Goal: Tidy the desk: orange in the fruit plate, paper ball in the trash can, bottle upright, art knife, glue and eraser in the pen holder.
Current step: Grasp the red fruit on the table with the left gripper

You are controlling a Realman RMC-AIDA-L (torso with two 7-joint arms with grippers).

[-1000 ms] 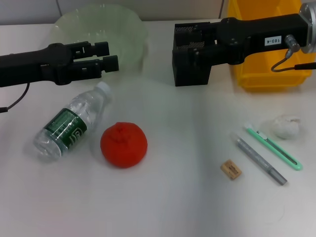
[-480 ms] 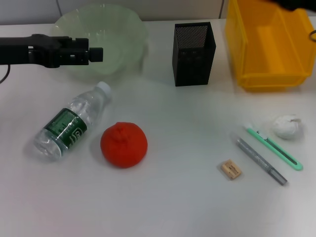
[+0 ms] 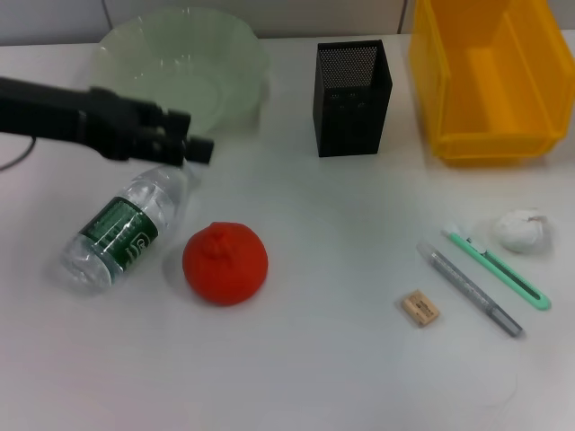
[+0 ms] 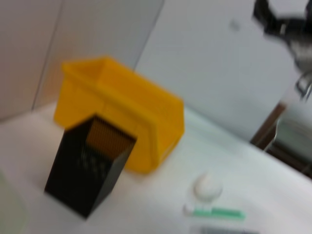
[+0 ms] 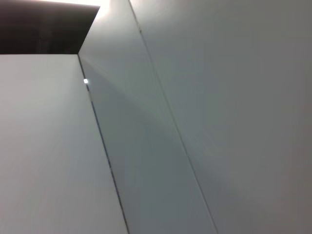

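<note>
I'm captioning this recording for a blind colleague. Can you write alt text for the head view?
The left gripper hovers over the cap end of a fallen bottle, beside an orange. Behind stand a fruit plate, pen holder and yellow bin.

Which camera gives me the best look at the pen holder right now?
The head view: the pen holder stands upright and whole between the fruit plate and yellow bin. The left wrist view shows it too, blurred. The right wrist view shows none of it.

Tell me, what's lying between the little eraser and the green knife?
The grey glue stick lies between the eraser and the art knife, seen in the head view.
</note>
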